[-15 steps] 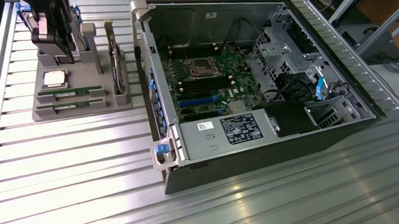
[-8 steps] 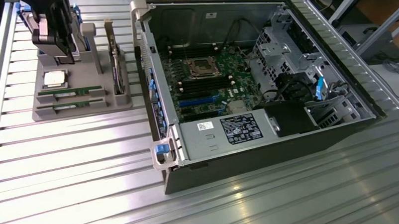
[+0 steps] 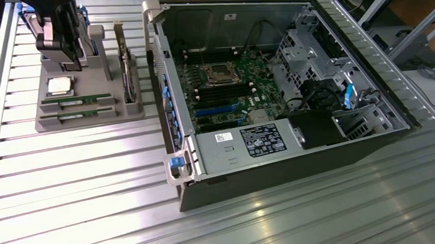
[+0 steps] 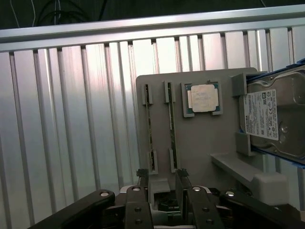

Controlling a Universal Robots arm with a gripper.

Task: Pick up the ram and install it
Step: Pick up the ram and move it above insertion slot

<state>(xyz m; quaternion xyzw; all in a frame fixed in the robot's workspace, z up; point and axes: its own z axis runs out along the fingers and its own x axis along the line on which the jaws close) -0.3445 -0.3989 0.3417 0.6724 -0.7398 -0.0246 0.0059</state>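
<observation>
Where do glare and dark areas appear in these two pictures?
Exterior view: soft glare patches on the table in front of the case, whose interior is dim. Wrist view: a bright reflection runs along the table slats beside the tray; the background beyond the table is dark.

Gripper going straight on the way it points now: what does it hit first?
Probably the raised block of the gray tray, seen between the open gripper's fingers, beyond the ends of the ram sticks. Depth is unclear.
</observation>
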